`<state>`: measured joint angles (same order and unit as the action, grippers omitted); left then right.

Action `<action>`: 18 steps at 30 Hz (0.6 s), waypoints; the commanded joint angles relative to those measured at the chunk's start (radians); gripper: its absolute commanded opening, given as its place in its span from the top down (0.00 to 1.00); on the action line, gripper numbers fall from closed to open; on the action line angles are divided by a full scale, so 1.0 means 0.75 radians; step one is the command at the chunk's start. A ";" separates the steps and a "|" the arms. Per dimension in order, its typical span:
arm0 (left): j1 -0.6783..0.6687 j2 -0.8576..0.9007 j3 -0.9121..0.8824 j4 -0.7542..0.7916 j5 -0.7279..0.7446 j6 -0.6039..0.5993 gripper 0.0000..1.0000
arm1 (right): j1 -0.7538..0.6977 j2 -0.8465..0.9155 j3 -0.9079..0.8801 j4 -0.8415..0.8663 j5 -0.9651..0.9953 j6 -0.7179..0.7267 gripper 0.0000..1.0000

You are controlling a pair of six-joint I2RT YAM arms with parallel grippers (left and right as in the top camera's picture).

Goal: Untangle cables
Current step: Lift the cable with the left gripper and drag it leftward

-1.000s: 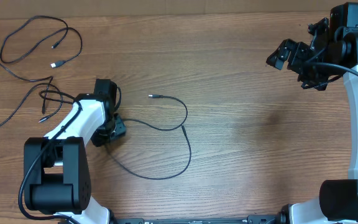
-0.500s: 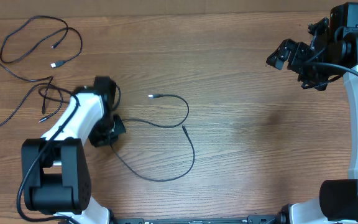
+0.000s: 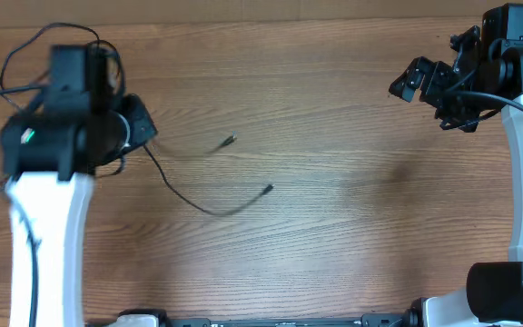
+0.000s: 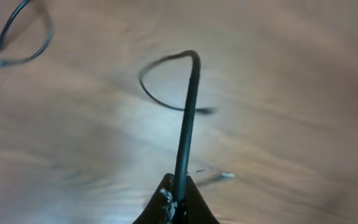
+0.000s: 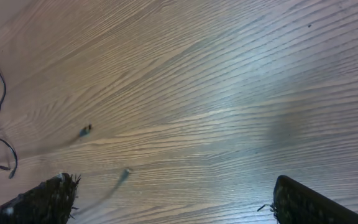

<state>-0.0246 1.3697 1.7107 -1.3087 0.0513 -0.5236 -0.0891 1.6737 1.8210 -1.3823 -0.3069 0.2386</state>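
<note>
A: State of the left end effector (image 4: 176, 202)?
B: Pinched shut on one cable (image 4: 189, 99), raised off the wood, likely to draw it free of the rest.
A: And the right end effector (image 5: 174, 202)?
B: Spread wide, empty, hovering over the counter (image 3: 334, 227) at far right, out of the way.
A: Look of the held cable?
B: Thin, black, slack; trailing across mid-counter, plug ends blurred. Other cables (image 3: 14, 53) looped far left.

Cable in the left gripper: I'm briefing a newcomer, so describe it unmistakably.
Find the left arm over the table's left side. From its left gripper a thin black cable trails toward the middle. Unlike the cords far left, it is pinched and alone.
</note>
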 commanded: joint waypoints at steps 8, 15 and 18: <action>-0.005 -0.204 0.036 0.299 0.649 -0.112 0.96 | 0.005 -0.015 -0.002 0.005 0.009 -0.001 0.00; -0.005 -0.203 0.035 0.264 0.683 -0.062 0.96 | 0.005 -0.015 -0.002 0.005 0.009 -0.001 0.00; -0.005 -0.203 0.035 0.135 0.536 -0.040 0.96 | 0.005 -0.015 -0.002 0.005 0.009 -0.001 0.00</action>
<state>-0.0246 1.2240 1.7233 -1.1461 0.5224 -0.5884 -0.0891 1.6737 1.8210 -1.3834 -0.3065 0.2390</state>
